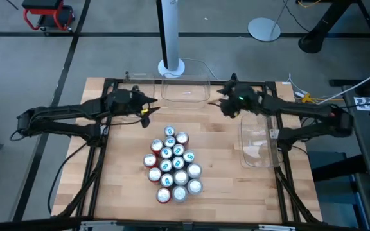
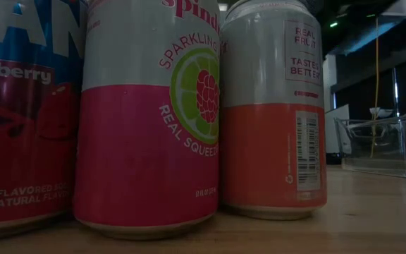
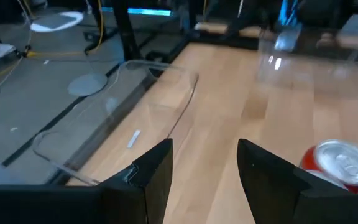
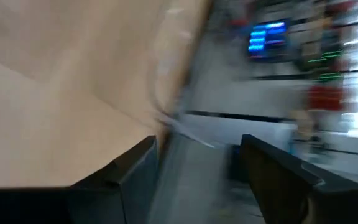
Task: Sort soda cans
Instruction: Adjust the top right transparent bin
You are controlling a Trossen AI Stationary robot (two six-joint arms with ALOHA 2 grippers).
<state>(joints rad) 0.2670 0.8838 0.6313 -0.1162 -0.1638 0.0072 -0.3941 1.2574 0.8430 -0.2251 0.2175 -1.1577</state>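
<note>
Several soda cans (image 1: 173, 164) with silver tops stand upright in a tight cluster on the wooden table's middle. The low view shows three of them close up: a red-and-blue can (image 2: 20, 113), a pink-and-white can (image 2: 150, 120) and an orange-and-silver can (image 2: 273, 113). My left gripper (image 1: 148, 110) hovers open to the far left of the cluster, with nothing between its fingers (image 3: 154, 174); a red can (image 3: 339, 164) shows beside it. My right gripper (image 1: 222, 97) hangs open near the far bin's right end, its fingers (image 4: 135, 168) holding nothing.
A clear plastic bin (image 1: 185, 88) stands at the table's far edge, between the two grippers, and shows in the left wrist view as well (image 3: 120, 118). A second clear bin (image 1: 257, 140) stands at the right side. Bare wood lies left of the cluster.
</note>
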